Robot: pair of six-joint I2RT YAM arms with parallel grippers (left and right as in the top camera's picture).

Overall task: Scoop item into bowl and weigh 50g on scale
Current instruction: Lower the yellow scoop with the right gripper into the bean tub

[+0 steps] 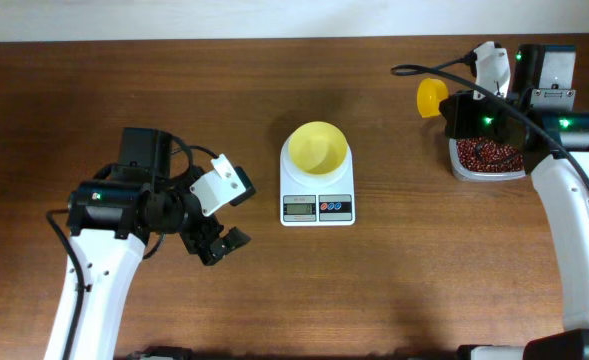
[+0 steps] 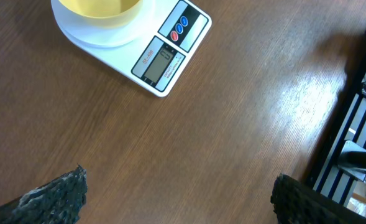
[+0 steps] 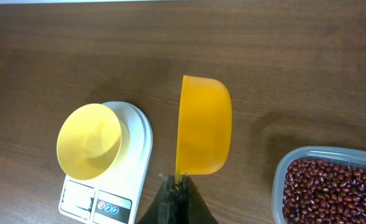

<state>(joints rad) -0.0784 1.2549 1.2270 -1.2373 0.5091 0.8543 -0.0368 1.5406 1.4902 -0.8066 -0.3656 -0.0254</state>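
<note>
The pale yellow bowl (image 1: 318, 147) stands empty on the white scale (image 1: 317, 205) at the table's middle; both show in the left wrist view (image 2: 99, 7) (image 2: 164, 59) and the right wrist view (image 3: 89, 140) (image 3: 139, 140). The red-brown beans (image 1: 487, 153) fill a clear tub (image 1: 461, 171) at the right, also in the right wrist view (image 3: 332, 190). My right gripper (image 3: 180, 179) is shut on the handle of a yellow scoop (image 3: 202, 124), held on its side left of the tub, and I see no beans in it (image 1: 431, 96). My left gripper (image 2: 176, 193) is open and empty over bare table left of the scale.
The table's front edge and a dark frame (image 2: 356, 124) show at the right of the left wrist view. A black cable (image 1: 444, 68) runs from the right arm above the scoop.
</note>
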